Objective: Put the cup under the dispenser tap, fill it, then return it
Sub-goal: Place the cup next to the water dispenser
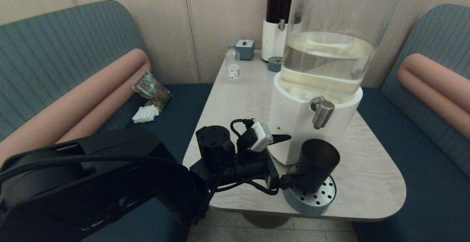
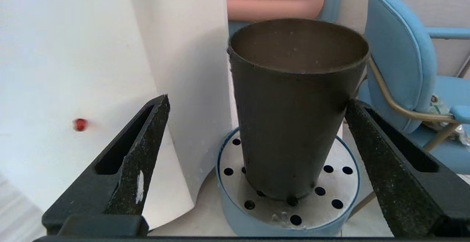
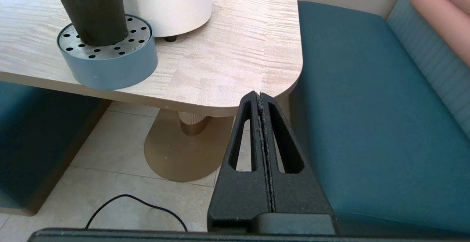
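The left tool's (image 1: pixel 290 161) lower finger shows in front of the cup (image 1: pixel 316 164) in the head view, and the right arm does not show there at all. The cup's inside looks dark, and whether it holds liquid cannot be told. It stands upright on the round blue drip tray (image 1: pixel 312 198) with a perforated steel top, right below the dispenser tap (image 1: pixel 322 111). The big dispenser's clear tank (image 1: pixel 330 51) is about half full of pale liquid; the dispenser behind it (image 1: pixel 278 18) holds dark liquid. A small clear bottle (image 1: pixel 232 64) stands far back on the desk (image 1: pixel 242 95). The left tool is spread wide around the cup, one finger (image 2: pixel 385 154) at or just beside its wall, the other (image 2: pixel 139 154) well apart. The right tool (image 3: pixel 261 98) hangs below the desk's corner, fingers pressed together, holding nothing.
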Robot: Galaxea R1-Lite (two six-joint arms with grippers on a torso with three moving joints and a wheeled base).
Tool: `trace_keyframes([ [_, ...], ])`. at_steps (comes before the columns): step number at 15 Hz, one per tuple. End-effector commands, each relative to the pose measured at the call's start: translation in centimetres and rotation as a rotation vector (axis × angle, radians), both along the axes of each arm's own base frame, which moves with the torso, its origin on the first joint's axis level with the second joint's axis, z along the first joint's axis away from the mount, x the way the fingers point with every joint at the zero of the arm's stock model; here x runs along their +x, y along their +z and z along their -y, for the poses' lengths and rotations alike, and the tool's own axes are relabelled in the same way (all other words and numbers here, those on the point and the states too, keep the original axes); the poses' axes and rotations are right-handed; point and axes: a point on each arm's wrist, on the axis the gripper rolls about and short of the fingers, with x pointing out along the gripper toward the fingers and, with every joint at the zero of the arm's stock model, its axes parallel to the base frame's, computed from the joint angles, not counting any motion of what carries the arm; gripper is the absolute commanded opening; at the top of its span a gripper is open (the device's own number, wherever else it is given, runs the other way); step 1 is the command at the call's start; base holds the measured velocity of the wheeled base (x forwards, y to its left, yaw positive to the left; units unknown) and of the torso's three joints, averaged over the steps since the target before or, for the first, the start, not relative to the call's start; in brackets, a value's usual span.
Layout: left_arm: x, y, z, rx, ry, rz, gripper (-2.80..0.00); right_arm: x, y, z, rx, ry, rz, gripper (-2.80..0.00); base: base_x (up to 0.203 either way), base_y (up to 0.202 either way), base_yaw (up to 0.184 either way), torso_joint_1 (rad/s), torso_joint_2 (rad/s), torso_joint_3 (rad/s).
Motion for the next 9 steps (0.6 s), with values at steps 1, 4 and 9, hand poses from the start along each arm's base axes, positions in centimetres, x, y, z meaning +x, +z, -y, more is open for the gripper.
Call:
trace_keyframes([
  [1, 0.4, -0.8, 0.4, 0.002, -0.004, -0.003, 0.00, 0.1, -0.3, 0.0, -0.001, 0.001, -0.013, -2.80, 0.000, 0.000, 0.000, 0.000, 0.00, 0.000],
  [4, 0.5, -1.1, 1.1, 0.000, -0.015, -0.001, 0.00, 0.1, -0.3, 0.0, -0.001, 0.001, -0.012, -2.80, 0.000, 0.000, 0.000, 0.000, 0.00, 0.000],
  [9, 0.4, -1.5, 1.9, -0.002, -0.033, 0.001, 0.00, 0.1, -0.3, 0.0, -0.001, 0.000, -0.012, -2.80, 0.000, 0.000, 0.000, 0.000, 0.00, 0.000],
])
